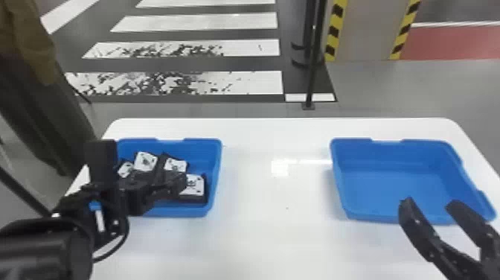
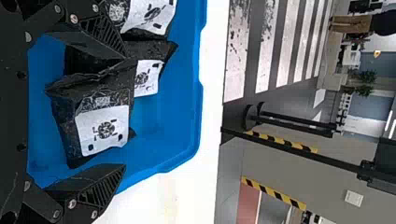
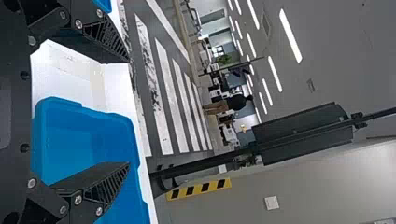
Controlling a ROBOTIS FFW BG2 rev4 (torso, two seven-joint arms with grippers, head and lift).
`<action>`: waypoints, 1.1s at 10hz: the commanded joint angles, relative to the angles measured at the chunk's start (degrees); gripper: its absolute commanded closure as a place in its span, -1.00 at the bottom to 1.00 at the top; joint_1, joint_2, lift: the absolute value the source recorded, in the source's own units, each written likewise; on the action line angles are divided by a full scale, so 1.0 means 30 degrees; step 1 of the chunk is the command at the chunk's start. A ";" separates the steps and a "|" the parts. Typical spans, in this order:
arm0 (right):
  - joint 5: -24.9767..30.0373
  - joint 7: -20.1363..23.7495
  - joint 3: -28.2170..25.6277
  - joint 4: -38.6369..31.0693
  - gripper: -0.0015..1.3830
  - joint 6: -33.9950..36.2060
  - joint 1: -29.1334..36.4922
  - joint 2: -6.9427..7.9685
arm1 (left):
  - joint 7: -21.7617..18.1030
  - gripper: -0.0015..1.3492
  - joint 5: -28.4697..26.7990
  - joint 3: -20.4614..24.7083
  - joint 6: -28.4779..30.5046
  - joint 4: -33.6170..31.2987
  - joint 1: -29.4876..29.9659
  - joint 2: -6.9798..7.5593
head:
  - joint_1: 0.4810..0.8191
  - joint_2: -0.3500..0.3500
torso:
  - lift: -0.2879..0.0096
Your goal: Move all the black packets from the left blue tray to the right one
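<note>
Evidently the glossy white tabletop (image 1: pixel 275 238) catches some light between the trays. Beyond its far edge, worn white stripes (image 1: pixel 245 82) cross the dark floor, and a black post (image 1: pixel 313 70) stands left of a pillar (image 1: pixel 366 29) edged in yellow and black. White labels (image 1: pixel 193 185) with dark printed marks face up on the black packets (image 1: pixel 193 199), which lie in the left blue tray (image 1: pixel 214 167) near the far left corner. The left claw (image 1: pixel 156 178) is spread above them, gripping none. The right claw (image 1: pixel 431 203), also parted, is at the near edge of the right blue tray (image 1: pixel 390 186), by the tabletop's right edge.
</note>
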 commanded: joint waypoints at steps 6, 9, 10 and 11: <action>-0.0428 0.0049 0.0076 0.0296 -0.63 0.0000 -0.0047 0.0000 | 0.0315 -0.69 0.0106 -0.0494 0.1277 0.1544 -0.1303 0.0081 | 0.27 0.18 | -0.01; -0.0467 0.0078 0.0076 0.0343 -0.63 0.0000 -0.0047 0.0000 | 0.0345 -0.69 0.0448 -0.0684 0.1371 0.2575 -0.1912 0.0110 | 0.27 0.15 | -0.01; -0.0505 0.0078 0.0076 0.0343 -0.59 0.0094 -0.0047 0.0000 | 0.0345 -0.65 0.0448 -0.0646 0.1324 0.2763 -0.2053 0.0110 | 0.27 0.15 | -0.01; -0.0581 0.0108 0.0076 0.0343 -0.46 0.0235 -0.0094 0.0000 | 0.0345 -0.38 0.0448 -0.0722 0.1277 0.2950 -0.2147 0.0110 | 0.27 0.15 | -0.01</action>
